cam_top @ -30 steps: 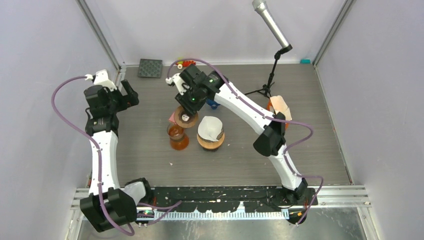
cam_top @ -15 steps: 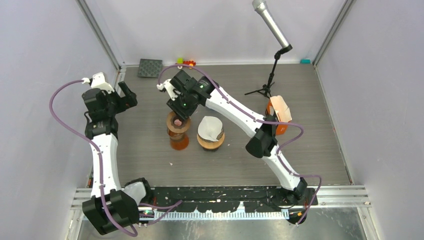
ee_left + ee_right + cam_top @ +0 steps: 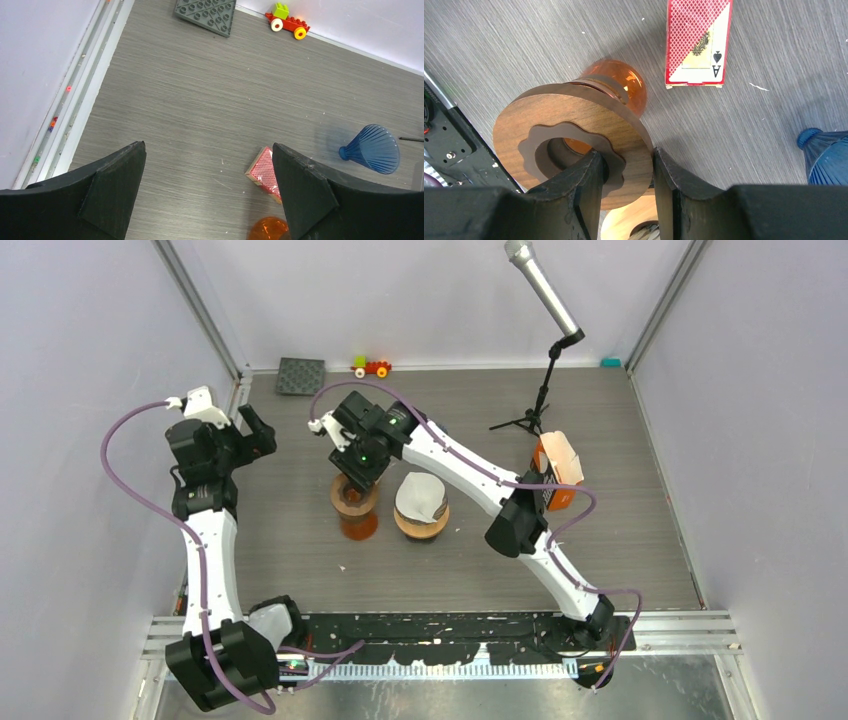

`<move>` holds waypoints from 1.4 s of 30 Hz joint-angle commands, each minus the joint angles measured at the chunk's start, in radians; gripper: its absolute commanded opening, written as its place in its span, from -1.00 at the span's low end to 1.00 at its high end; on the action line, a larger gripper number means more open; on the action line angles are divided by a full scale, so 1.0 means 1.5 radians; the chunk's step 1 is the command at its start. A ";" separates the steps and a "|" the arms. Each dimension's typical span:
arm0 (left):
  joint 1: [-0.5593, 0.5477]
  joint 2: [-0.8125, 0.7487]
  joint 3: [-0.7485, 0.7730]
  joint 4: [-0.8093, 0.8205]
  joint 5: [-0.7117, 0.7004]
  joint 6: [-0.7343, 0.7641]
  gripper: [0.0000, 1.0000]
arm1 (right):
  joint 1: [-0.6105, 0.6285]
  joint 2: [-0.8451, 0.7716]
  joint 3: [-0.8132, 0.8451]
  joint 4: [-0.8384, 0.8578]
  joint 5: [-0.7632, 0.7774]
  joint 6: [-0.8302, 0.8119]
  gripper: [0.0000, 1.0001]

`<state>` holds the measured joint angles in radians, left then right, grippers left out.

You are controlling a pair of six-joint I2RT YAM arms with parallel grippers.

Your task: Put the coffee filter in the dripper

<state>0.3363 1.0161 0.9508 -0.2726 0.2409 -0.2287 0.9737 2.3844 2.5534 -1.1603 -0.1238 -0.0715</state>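
Observation:
A white paper coffee filter (image 3: 420, 495) sits in a round wooden holder (image 3: 422, 524) at mid table. Just left of it, a wooden ring (image 3: 355, 498) rests on top of an orange glass vessel (image 3: 358, 526). My right gripper (image 3: 358, 472) is shut on this ring (image 3: 569, 145): one finger is in its centre hole and the other is outside its rim, as the right wrist view (image 3: 628, 167) shows. The orange glass (image 3: 616, 80) shows beneath it. My left gripper (image 3: 255, 430) is open and empty at the far left, well away, and holds nothing in the left wrist view (image 3: 209, 195).
A red playing-card box (image 3: 696, 42) lies behind the orange glass. A blue ribbed cone (image 3: 372, 149) lies to its right. A microphone stand (image 3: 540, 390), a grey stud plate (image 3: 301, 375) and a toy car (image 3: 371, 366) stand at the back. An orange object (image 3: 557, 468) is at the right.
My right gripper has moved left and down with the wooden ring, bringing it from tilted above the orange glass to resting on it. The left arm has barely moved.

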 commanded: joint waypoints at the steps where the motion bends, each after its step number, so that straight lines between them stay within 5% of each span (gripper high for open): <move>1: 0.007 -0.016 -0.008 0.045 0.015 -0.001 0.99 | 0.005 -0.006 0.026 0.007 -0.009 0.013 -0.34; 42: 0.007 -0.023 -0.018 0.061 0.034 0.004 0.99 | 0.019 0.007 0.052 0.019 0.041 0.016 0.18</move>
<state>0.3370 0.9962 0.9249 -0.2352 0.2695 -0.2279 0.9939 2.4313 2.5832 -1.1557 -0.0834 -0.0536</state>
